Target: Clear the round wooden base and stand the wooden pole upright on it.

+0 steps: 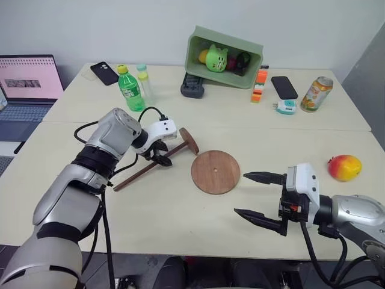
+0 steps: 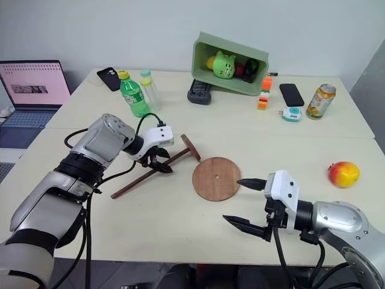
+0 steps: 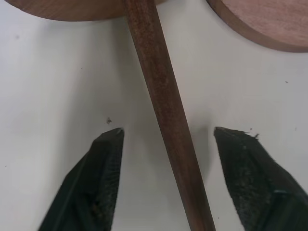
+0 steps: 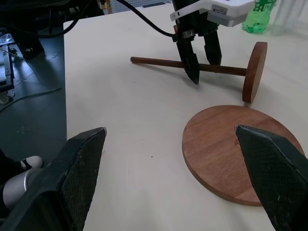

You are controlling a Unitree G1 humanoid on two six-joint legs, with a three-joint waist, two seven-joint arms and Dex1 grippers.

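The round wooden base (image 1: 215, 171) lies flat and bare in the middle of the table. Just left of it the wooden pole (image 1: 135, 177) lies on its side, its small end disc (image 1: 189, 141) standing on edge near the base. My left gripper (image 1: 161, 158) points down over the rod near the disc end. In the left wrist view its open fingers (image 3: 103, 159) straddle the pole (image 3: 166, 110) with a gap on each side. My right gripper (image 1: 240, 193) hovers open at the base's right edge, holding nothing.
A mango (image 1: 344, 167) lies at the right. Along the back stand a tipped green bin (image 1: 224, 57) of toys, a green bottle (image 1: 129, 89), a can (image 1: 316, 94) and phones (image 1: 284, 87). A laptop (image 1: 27, 84) sits far left.
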